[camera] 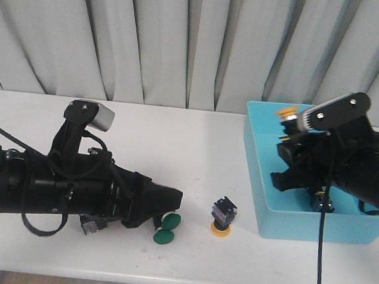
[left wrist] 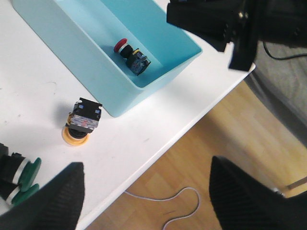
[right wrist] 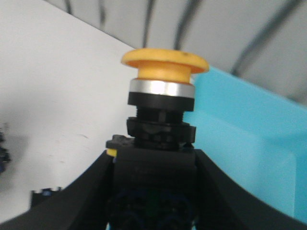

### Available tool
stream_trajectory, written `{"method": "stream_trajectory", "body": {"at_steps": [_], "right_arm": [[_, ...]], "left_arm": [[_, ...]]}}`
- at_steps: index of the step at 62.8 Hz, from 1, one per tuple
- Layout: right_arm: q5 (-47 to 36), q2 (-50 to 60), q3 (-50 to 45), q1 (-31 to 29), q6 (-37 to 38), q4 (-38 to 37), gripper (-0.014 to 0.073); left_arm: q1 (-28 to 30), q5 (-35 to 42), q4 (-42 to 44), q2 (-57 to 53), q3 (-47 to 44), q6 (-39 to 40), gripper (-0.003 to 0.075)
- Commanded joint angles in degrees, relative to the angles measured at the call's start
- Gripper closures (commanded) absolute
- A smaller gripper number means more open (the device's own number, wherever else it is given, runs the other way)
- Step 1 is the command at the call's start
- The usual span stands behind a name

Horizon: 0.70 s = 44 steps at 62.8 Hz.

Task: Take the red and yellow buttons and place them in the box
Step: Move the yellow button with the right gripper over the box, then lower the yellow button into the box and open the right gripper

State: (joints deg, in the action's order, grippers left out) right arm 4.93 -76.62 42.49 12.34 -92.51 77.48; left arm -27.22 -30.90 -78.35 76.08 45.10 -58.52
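Pinching a yellow button (right wrist: 163,76) by its black body, your right gripper (right wrist: 153,191) hangs over the box (camera: 264,195). A red button (left wrist: 130,51) already lies inside, so that part looks done. Another yellow button (camera: 222,218) stands cap-down on the table (camera: 176,147) beside the box. Your left gripper (left wrist: 144,191) is spread, empty, near green switches (camera: 166,230).

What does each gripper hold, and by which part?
The right gripper holds a yellow button by its black body. The left gripper is open and holds nothing.
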Motion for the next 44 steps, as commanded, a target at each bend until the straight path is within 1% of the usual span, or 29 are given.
{"method": "stream_trajectory", "body": {"at_steps": [1, 5, 11, 16, 21, 25, 30, 37, 40, 44], "right_arm": [[1.74, -1.19, 2.18, -3.86, 3.44, 0.58, 0.0338], [3.10, -3.83, 3.24, -5.63, 4.88, 0.30, 0.0323], [5.98, -8.13, 6.30, -7.72, 9.36, -1.56, 0.0304], [8.63, -11.89, 9.39, -9.14, 15.13, -5.95, 0.0301], [12.31, -16.06, 12.57, -10.79, 23.56, -13.34, 0.0301], [15.49, -19.15, 15.97, -11.83, 30.97, -22.10, 0.0301], [20.03, -23.12, 20.58, -12.78, 42.11, -33.76, 0.0301], [27.30, -28.34, 27.38, -12.84, 56.25, -48.74, 0.0301], [30.44, -30.63, 30.35, -12.74, 61.87, -54.29, 0.0301], [34.14, -33.55, 33.63, -12.74, 67.60, -58.98, 0.0301]], "left_arm": [[-0.11, -0.26, 0.27, -1.35, 1.84, -0.16, 0.0182], [-0.11, -0.26, 2.30, -1.35, 1.84, -0.16, 0.0182], [-0.11, -0.26, 5.11, -1.35, 1.84, -0.16, 0.0182], [-0.11, -0.32, 6.34, -1.35, 1.84, -0.10, 0.0182], [-0.11, -0.32, 6.59, -1.35, 1.84, -0.10, 0.0182], [-0.11, -0.32, 6.59, -1.35, 1.84, -0.10, 0.0182], [-0.11, -0.32, 6.59, -1.35, 1.84, -0.10, 0.0182], [-0.11, -0.32, 6.59, -1.35, 1.84, -0.10, 0.0182], [-0.11, -0.32, 6.59, -1.35, 1.84, -0.10, 0.0182], [-0.11, -0.32, 6.59, -1.35, 1.84, -0.10, 0.0182]]}}
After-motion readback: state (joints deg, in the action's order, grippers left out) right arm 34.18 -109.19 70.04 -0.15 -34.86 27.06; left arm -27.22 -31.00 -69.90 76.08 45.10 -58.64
